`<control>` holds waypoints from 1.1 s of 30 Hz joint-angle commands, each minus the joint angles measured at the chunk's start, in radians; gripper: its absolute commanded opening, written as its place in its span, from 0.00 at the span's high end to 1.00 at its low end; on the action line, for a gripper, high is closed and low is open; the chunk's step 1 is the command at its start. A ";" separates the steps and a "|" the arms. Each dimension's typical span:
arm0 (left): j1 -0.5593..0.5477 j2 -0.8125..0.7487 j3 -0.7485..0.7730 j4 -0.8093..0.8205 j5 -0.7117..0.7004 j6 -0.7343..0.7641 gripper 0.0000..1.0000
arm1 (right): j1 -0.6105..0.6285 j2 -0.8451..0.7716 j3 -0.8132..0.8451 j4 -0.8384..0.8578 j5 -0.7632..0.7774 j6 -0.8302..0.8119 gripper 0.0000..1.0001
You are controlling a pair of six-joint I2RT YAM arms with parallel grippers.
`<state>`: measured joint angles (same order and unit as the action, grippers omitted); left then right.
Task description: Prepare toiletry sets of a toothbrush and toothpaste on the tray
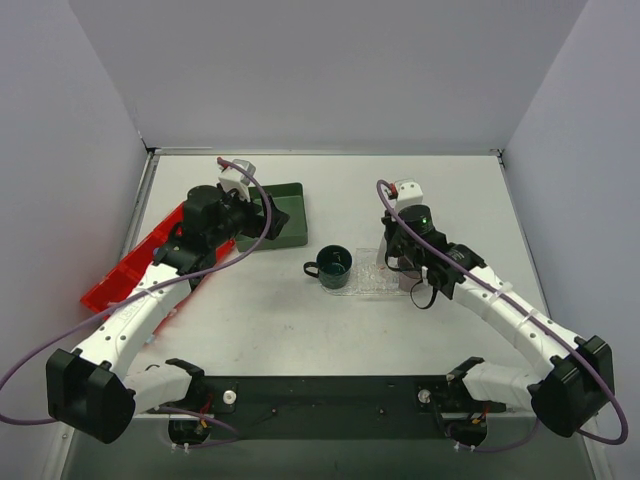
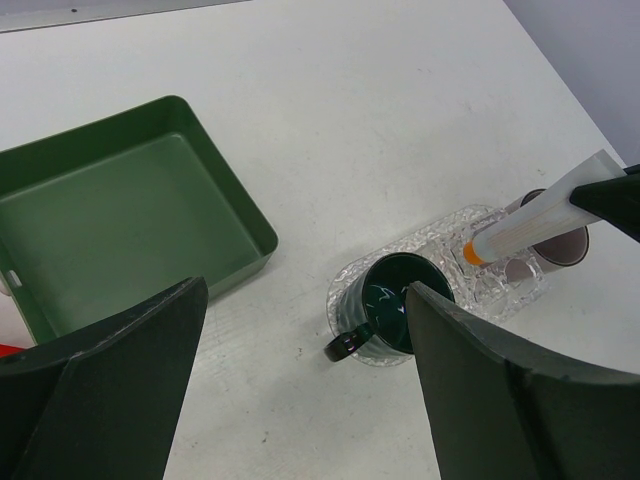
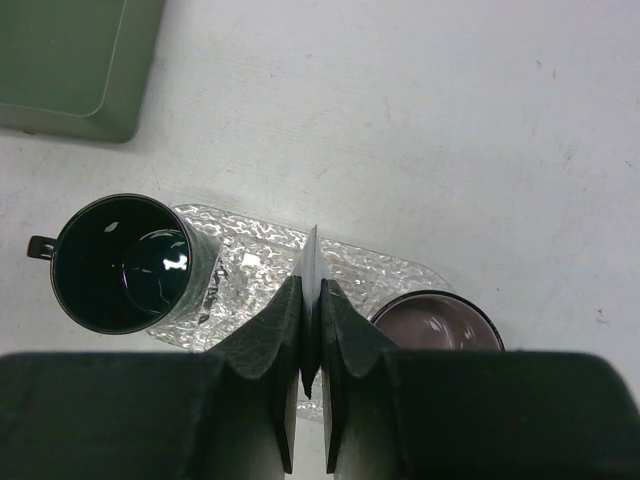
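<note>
My right gripper [image 3: 312, 287] is shut on the flat end of a pale toothpaste tube [image 3: 313, 255]. It holds the tube tilted over the clear textured tray [image 3: 250, 262]. In the left wrist view the toothpaste [image 2: 535, 212] points its orange cap down at the tray [image 2: 440, 235], between two mugs. In the top view the tray [image 1: 372, 280] lies at mid-table under my right gripper [image 1: 402, 262]. My left gripper [image 2: 305, 300] is open and empty, hovering by the green box, left of the tray; it also shows in the top view [image 1: 252, 213]. No toothbrush shows.
A dark green mug [image 1: 333, 265] stands on the tray's left end and a brownish mug [image 3: 435, 322] at its right end. An empty dark green square box [image 1: 282, 213] sits at back left. A red bin [image 1: 125, 272] lies along the left edge under my left arm.
</note>
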<state>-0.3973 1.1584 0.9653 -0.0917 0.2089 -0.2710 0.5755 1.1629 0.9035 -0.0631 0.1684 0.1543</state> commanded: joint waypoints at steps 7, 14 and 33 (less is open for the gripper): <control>0.002 0.001 0.016 0.055 0.015 0.019 0.09 | -0.006 0.014 -0.032 0.098 0.025 -0.010 1.00; 0.002 0.003 0.018 0.052 0.014 0.024 0.09 | -0.006 0.035 -0.051 0.131 0.017 -0.006 1.00; 0.000 0.003 0.023 0.044 0.012 0.027 0.09 | -0.005 0.089 -0.077 0.155 0.014 -0.018 0.98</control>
<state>-0.3973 1.1622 0.9653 -0.0921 0.2134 -0.2543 0.5755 1.2423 0.8291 0.0353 0.1680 0.1478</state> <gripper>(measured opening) 0.910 0.058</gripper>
